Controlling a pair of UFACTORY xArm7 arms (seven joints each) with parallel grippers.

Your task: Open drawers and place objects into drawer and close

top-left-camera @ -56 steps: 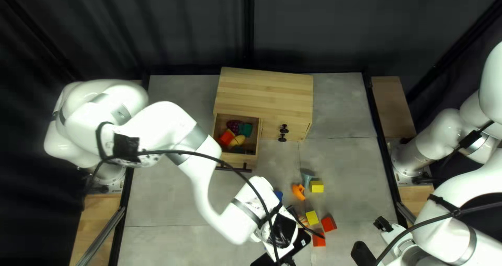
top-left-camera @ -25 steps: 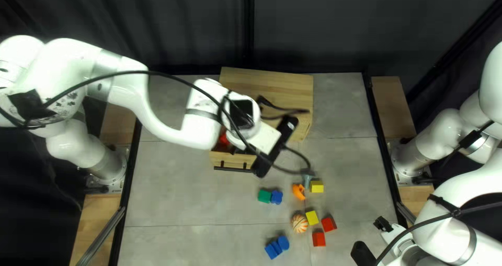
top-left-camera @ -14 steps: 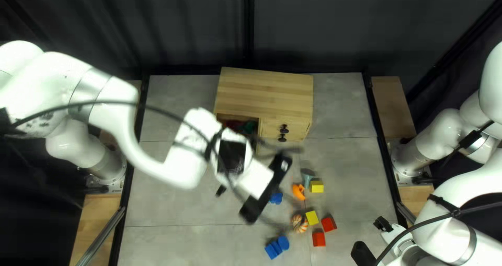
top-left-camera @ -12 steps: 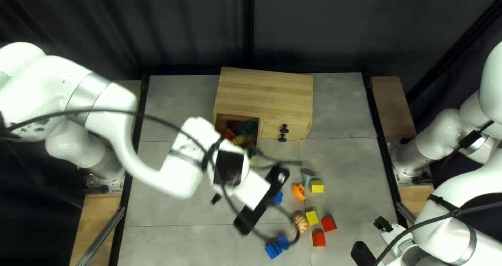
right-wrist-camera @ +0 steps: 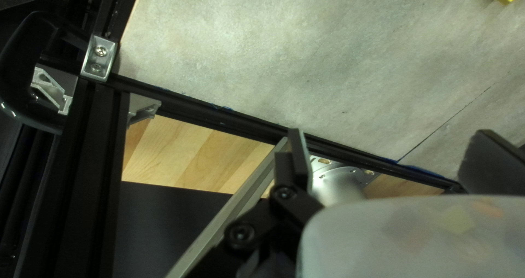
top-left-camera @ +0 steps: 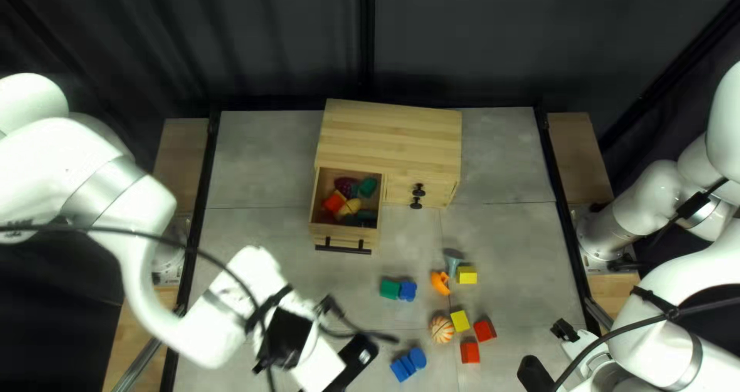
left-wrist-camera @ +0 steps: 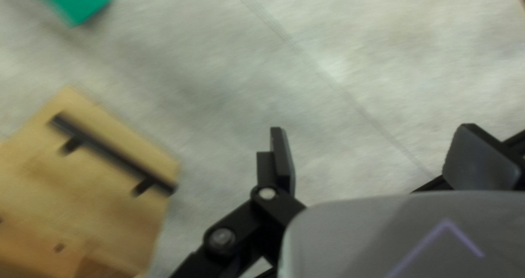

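Robotics lab, by all signs. Two white, many-jointed robot arms, left and right, on metal bases at opposite edges of a grey, stone-look tabletop. Black metal frame rails border the top; silver corner bracket with screws, slanting silver metal brace, pale wooden boards alongside. Loose black cable along the left arm. Plain dark cloth curtain behind. On top: small light-wood drawer cabinet, bright toy-like pieces, e.g. yellow block. Tabletop set-up, rig-like throughout.
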